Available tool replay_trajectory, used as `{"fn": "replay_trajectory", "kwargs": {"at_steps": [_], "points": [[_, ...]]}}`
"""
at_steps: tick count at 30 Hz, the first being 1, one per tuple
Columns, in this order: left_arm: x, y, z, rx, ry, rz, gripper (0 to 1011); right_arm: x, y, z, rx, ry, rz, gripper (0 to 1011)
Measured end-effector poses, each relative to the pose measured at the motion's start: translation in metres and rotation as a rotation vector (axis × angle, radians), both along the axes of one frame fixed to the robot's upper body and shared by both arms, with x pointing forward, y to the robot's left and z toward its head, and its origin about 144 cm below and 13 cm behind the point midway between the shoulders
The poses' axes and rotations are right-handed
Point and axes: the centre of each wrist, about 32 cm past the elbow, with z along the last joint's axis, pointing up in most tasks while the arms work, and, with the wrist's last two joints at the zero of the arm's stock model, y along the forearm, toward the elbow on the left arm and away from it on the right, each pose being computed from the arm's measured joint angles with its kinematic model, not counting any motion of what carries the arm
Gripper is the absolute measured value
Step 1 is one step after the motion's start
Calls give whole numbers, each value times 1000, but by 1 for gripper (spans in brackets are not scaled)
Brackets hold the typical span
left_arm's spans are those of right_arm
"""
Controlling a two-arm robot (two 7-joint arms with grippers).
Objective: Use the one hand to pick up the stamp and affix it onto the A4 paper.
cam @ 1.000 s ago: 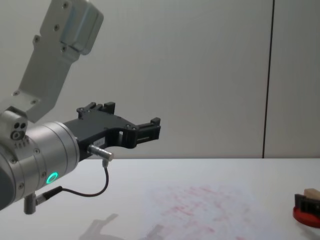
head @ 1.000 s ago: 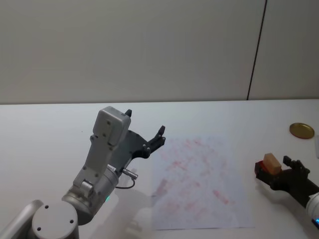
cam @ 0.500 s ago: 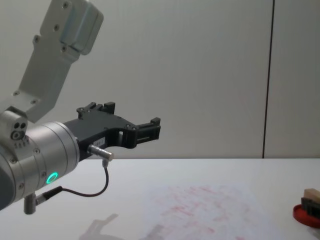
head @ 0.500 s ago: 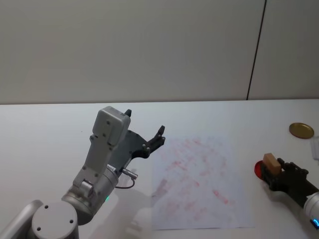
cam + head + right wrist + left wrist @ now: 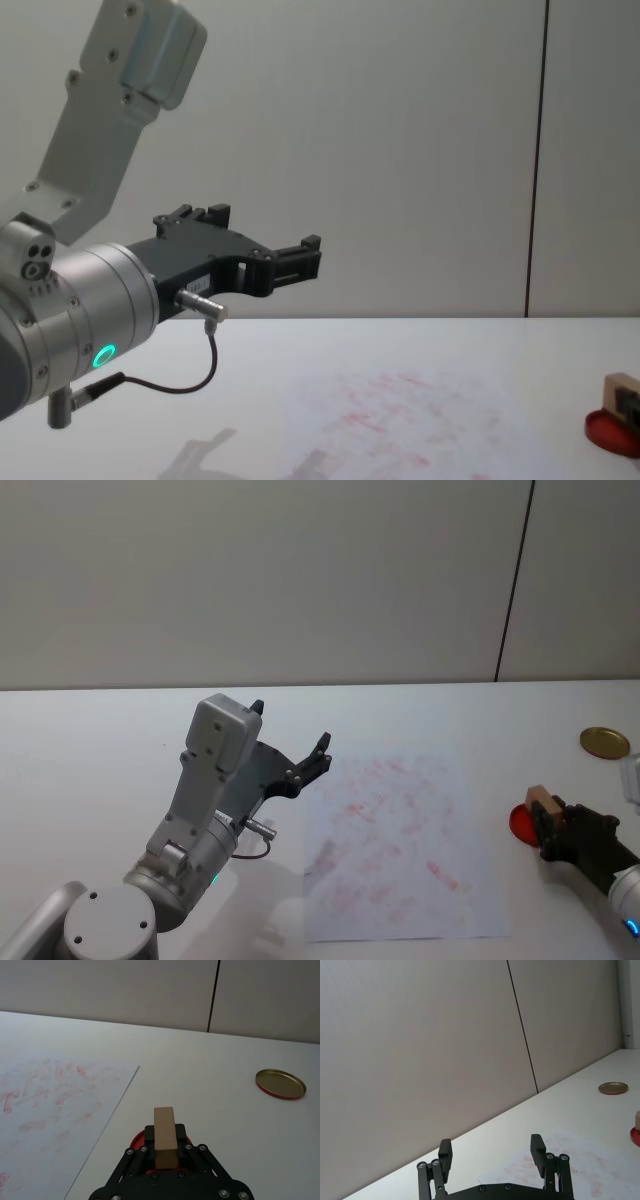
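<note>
Stamp gripped at the pad
The right pincer (image 5: 165, 1152), gripping the stamp (image 5: 164, 1130), is still at the pad (image 5: 520, 825); paper (image 5: 395, 850) lies to its left (left pincer (image 5: 491, 1146) idle, wide).

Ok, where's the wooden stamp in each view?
Head: the stamp low at the right.
Chest: the stamp at the lower right edge.
Left wrist: the stamp far off, beyond the A4 paper.
Right wrist: the stamp close up, in the right gripper.
Shared landmark: the red ink pad beside it.
</note>
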Motion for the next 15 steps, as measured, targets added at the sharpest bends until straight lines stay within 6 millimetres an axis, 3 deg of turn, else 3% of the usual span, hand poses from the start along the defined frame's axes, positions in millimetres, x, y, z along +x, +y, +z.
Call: {"fn": "replay_trajectory", "kwargs": {"at_steps": [15], "points": [[0, 0, 0, 0, 0, 0, 993, -6, 11, 10, -14, -86, 92, 220]]}}
